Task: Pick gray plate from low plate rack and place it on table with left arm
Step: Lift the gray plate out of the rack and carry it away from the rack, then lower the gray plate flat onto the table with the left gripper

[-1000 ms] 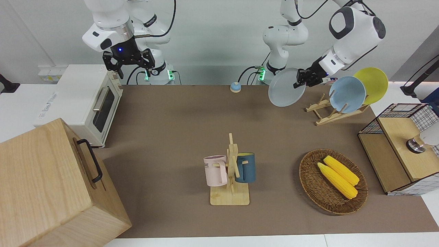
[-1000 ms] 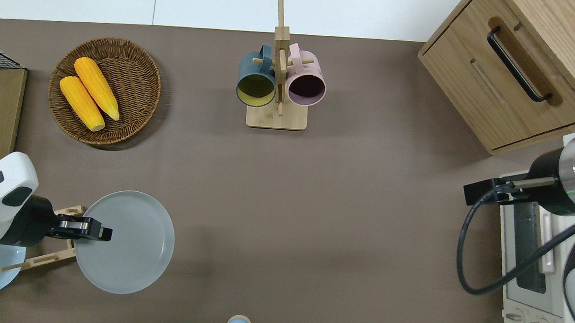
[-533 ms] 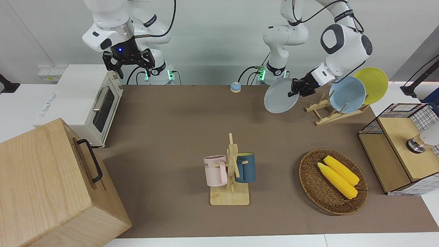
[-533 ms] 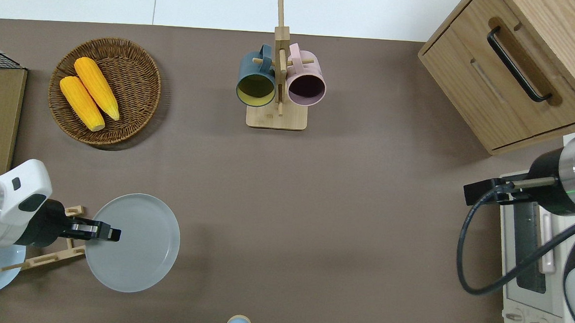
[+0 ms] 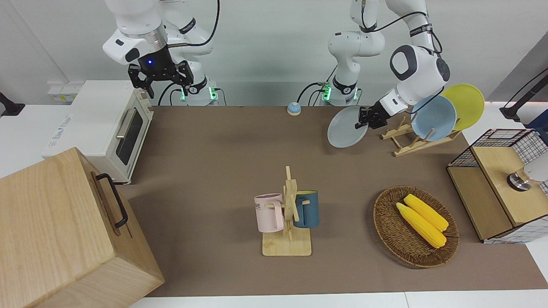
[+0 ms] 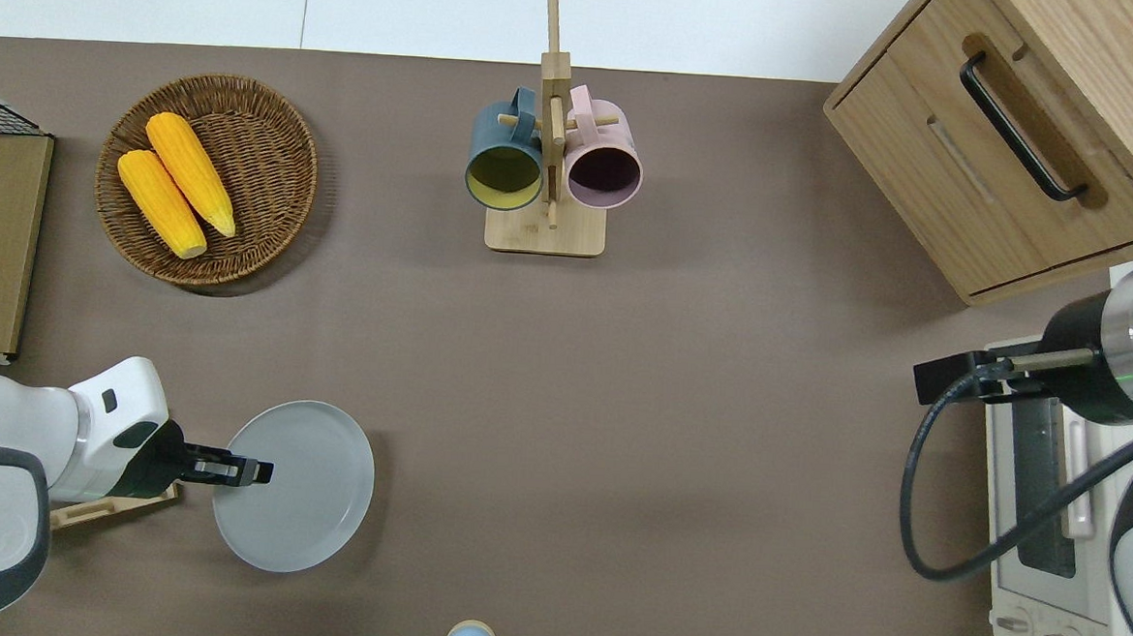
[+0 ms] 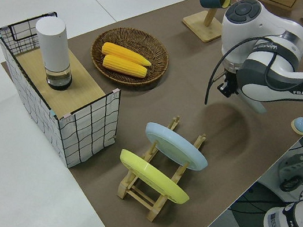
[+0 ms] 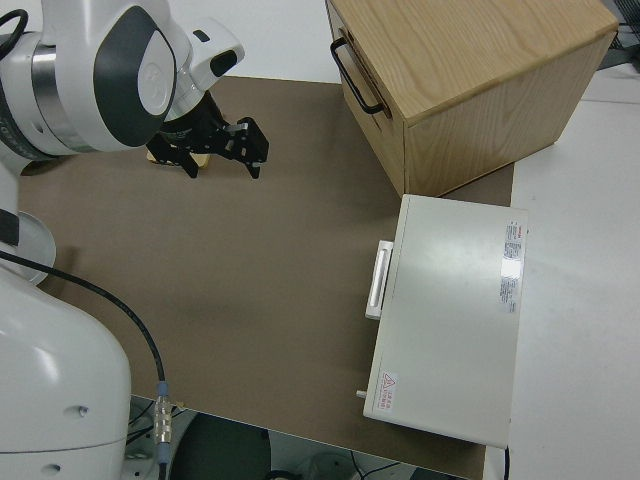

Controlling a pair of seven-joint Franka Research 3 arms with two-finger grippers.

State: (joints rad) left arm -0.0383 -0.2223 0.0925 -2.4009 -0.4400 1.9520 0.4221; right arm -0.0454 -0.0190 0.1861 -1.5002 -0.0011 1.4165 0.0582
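Observation:
The gray plate [image 5: 346, 128] [image 6: 305, 489] hangs tilted in the air, clear of the low plate rack [image 5: 410, 144] [image 7: 152, 191]. My left gripper [image 5: 367, 119] [image 6: 250, 471] is shut on the plate's rim. In the overhead view the plate is over bare table [image 6: 620, 408], beside the rack toward the middle of the table. The rack still holds a sky-blue plate [image 5: 433, 117] and a yellow plate [image 5: 466, 105]. My right gripper [image 5: 159, 81] [image 8: 220, 152] is open and empty; that arm is parked.
A wicker basket [image 5: 387, 231] with two corn cobs, a mug stand [image 5: 287, 214] with a pink and a blue mug, a small bell [image 5: 293, 108], a white toaster oven [image 5: 102, 128], a wooden cabinet [image 5: 55, 231] and a wire crate [image 5: 501, 184] stand on the table.
My left gripper has carried the gray plate away from the rack toward the middle of the table and lower. The right arm has not moved.

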